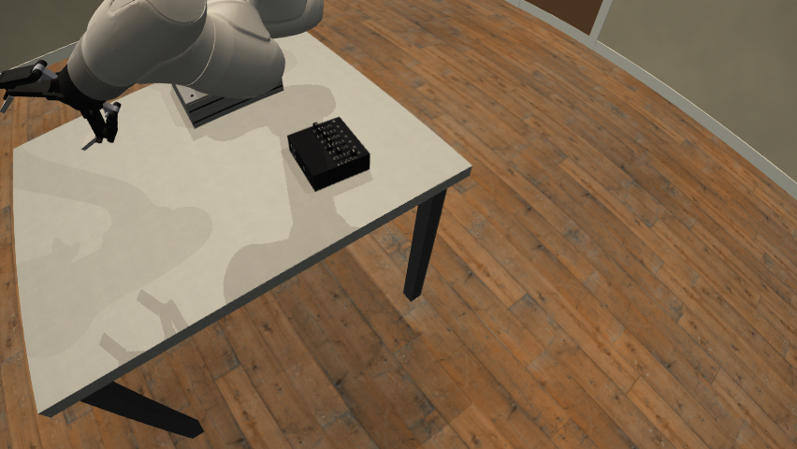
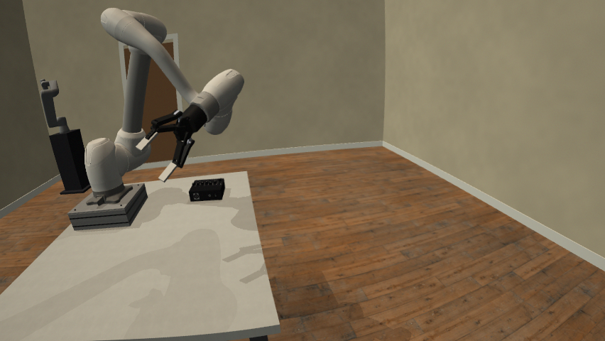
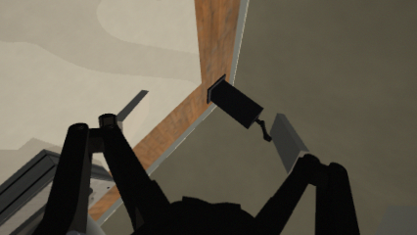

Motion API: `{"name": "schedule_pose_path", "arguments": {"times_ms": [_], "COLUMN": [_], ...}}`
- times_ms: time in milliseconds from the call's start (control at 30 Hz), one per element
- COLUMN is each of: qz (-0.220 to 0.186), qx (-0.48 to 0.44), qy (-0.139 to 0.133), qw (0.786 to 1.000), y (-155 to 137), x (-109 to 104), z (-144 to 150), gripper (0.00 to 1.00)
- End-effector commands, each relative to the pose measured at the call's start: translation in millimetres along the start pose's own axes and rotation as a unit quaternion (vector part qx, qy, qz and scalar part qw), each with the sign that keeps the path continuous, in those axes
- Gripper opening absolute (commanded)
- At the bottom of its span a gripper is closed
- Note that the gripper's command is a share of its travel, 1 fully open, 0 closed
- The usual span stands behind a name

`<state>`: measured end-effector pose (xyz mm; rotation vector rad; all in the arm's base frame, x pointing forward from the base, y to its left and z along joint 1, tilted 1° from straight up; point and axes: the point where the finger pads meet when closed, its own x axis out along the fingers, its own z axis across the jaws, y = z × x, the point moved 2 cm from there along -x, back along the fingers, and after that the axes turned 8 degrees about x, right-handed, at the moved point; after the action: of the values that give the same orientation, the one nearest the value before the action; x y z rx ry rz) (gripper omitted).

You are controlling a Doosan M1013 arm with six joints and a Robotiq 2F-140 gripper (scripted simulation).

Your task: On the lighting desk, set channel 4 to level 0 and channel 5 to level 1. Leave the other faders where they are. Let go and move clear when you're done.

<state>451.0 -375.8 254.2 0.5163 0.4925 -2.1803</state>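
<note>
No writing, brand or label can be read anywhere: the lighting desk (image 1: 328, 152) is a small black box whose top shows only rows of tiny pale marks, too small to tell apart, so the channel numbers and the fader levels cannot be made out.

The gripper (image 2: 155, 158) hangs in the air with its jaws spread as wide as they go, and nothing sits between them. One pale fingertip pad (image 2: 165, 172) points down toward the table (image 2: 169, 271) but stays above it; the other pad (image 2: 143, 143) sits higher, nearer the arm's lower link. In the wrist view the two black fingers fan out to either side, with a grey pad (image 3: 288, 142) showing by the right one, and the camera looks past them at the table's edge, the wooden floor and a black pedestal (image 3: 235, 104) by the wall.

The lighting desk rests flat on the table near the far right edge in the exterior view, right of the robot's grey base plate (image 2: 108, 209). The gripper is up and to the left of it, apart from it, touching neither the desk nor the table
</note>
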Motion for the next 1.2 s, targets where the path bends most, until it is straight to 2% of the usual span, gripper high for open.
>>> {"name": "schedule_pose_path", "arguments": {"times_ms": [0,600,667,700,767,800,867,900,1000,1033,1133,1167], "qz": [0.0,0.003,0.018,0.032,0.032,0.05,0.05,0.071,0.071,0.093,0.093,0.115], "qx": [0.0,-0.003,-0.02,-0.036,-0.036,-0.055,-0.055,-0.077,-0.077,-0.101,-0.101,-0.124], "qy": [0.0,0.006,0.039,0.068,0.068,0.105,0.105,0.148,0.148,0.195,0.195,0.243], "qw": [1.0,1.0,0.999,0.997,0.997,0.992,0.992,0.983,0.983,0.971,0.971,0.955], "y": [0,-1,-10,-19,-19,-32,-32,-46,-50,-68,-72,-90], "x": [0,-3,-18,-32,-32,-51,-51,-70,-75,-97,-102,-122], "z": [0,-5,-35,-61,-61,-93,-94,-124,-132,-165,-173,-200], "gripper": [1.0,1.0,1.0,1.0,1.0,1.0,1.0,1.0,1.0,1.0,1.0,1.0]}}
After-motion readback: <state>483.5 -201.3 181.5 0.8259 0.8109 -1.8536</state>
